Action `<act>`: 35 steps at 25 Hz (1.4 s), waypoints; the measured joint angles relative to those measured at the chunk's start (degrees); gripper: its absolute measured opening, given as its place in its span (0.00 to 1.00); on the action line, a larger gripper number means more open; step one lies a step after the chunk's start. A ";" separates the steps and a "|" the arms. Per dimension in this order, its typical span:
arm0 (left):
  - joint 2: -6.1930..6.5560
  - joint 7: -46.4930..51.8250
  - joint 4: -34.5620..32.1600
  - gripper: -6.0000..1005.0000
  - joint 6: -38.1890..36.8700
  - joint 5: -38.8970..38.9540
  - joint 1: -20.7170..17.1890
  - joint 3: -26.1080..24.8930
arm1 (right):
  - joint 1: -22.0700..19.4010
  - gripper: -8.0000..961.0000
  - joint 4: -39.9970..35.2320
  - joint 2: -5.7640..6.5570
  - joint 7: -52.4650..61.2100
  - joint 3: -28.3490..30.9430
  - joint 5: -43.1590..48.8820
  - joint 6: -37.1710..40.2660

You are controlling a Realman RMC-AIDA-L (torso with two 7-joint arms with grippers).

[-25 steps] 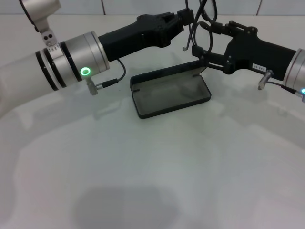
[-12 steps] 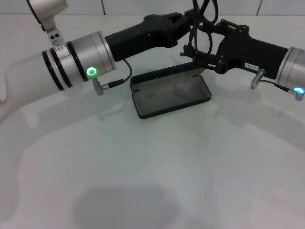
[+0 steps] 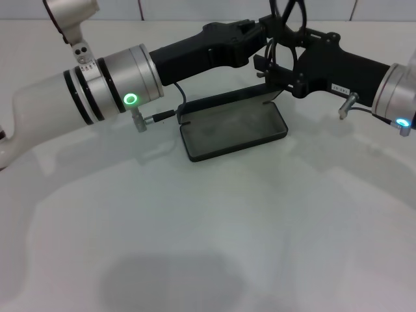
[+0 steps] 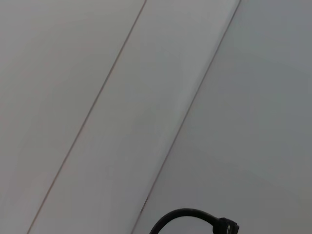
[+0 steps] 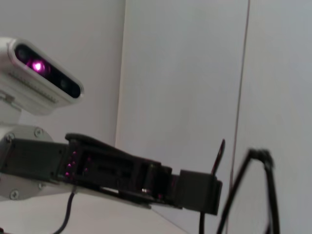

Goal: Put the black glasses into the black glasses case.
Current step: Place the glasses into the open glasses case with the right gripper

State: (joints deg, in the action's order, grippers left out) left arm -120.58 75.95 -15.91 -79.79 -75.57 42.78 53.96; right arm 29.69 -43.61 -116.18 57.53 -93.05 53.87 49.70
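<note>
The black glasses (image 3: 286, 18) hang in the air above the far end of the black glasses case (image 3: 234, 130), which lies open on the white table with its lid (image 3: 224, 103) raised at the back. My left gripper (image 3: 263, 30) reaches in from the left and is shut on the glasses. From the right, my right gripper (image 3: 275, 57) stands open, its fingers on either side of the thin frame. The right wrist view shows the left gripper (image 5: 200, 191) with the glasses (image 5: 267, 190) at its tip. In the left wrist view only a curved piece of the glasses (image 4: 187, 213) shows.
The white table (image 3: 208, 234) spreads out in front of the case. A tiled white wall (image 3: 162, 8) runs just behind both grippers. A cable (image 3: 159, 117) hangs from the left wrist close to the case's left end.
The left arm has carried the glasses a little to the right. The right gripper has hardly moved, and its fingers still stand around the frame. The case has not moved.
</note>
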 joint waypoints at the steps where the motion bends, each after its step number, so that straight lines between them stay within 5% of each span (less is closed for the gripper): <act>1: 0.00 0.00 0.00 0.06 0.00 0.01 0.01 0.00 | -0.02 0.75 -0.02 0.00 0.00 -0.27 0.00 -0.48; 13: 0.13 -0.69 -0.01 0.06 -0.01 0.10 -0.10 0.01 | -0.27 0.49 -0.27 0.00 -0.14 -0.45 -1.35 -1.02; 25: 0.24 -1.54 0.00 0.06 0.11 0.10 -0.49 0.01 | -0.37 0.46 -1.22 0.08 -0.14 -0.35 -0.97 -0.95; 35: 0.22 -1.66 0.00 0.16 0.36 1.63 -1.18 -0.19 | -0.51 0.43 -1.48 0.07 -0.56 -0.38 -0.96 -1.21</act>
State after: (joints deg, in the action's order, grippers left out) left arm -120.36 74.29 -15.90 -79.43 -73.93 41.60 53.77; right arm 29.17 -45.09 -116.12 56.97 -93.43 52.91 48.49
